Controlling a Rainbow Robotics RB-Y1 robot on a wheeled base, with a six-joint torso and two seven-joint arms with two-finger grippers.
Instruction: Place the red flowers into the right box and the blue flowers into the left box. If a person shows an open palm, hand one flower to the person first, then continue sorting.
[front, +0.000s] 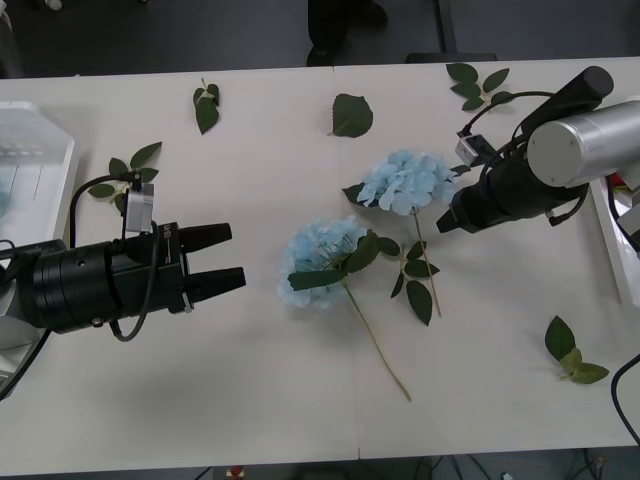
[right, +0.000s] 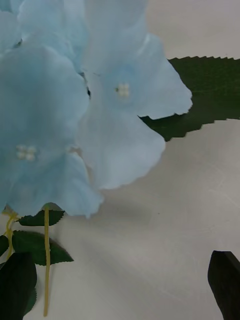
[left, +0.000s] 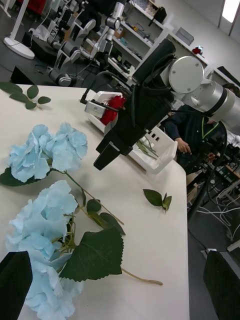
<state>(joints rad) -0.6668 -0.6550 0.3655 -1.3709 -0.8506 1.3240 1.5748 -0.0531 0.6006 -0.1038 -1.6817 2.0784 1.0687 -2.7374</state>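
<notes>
Two blue flowers lie mid-table: one head (front: 405, 180) farther back, the other (front: 320, 258) nearer, with long stems and broad leaves. My right gripper (front: 445, 222) hovers open just right of the farther head, whose petals (right: 75, 115) loom close in the right wrist view. My left gripper (front: 237, 254) is open, high over the table, left of the nearer head (left: 42, 240). The left box (front: 40, 130) sits at the table's left edge. At the right edge stands the right box (front: 612, 230), holding red flowers (left: 112, 107) behind the right gripper (left: 107, 155).
Loose green leaf sprigs lie scattered: at the back (front: 207, 105), (front: 350, 115), (front: 478, 82), beside the left arm (front: 130, 170) and at the front right (front: 570, 355). Bare tabletop stretches along the front edge.
</notes>
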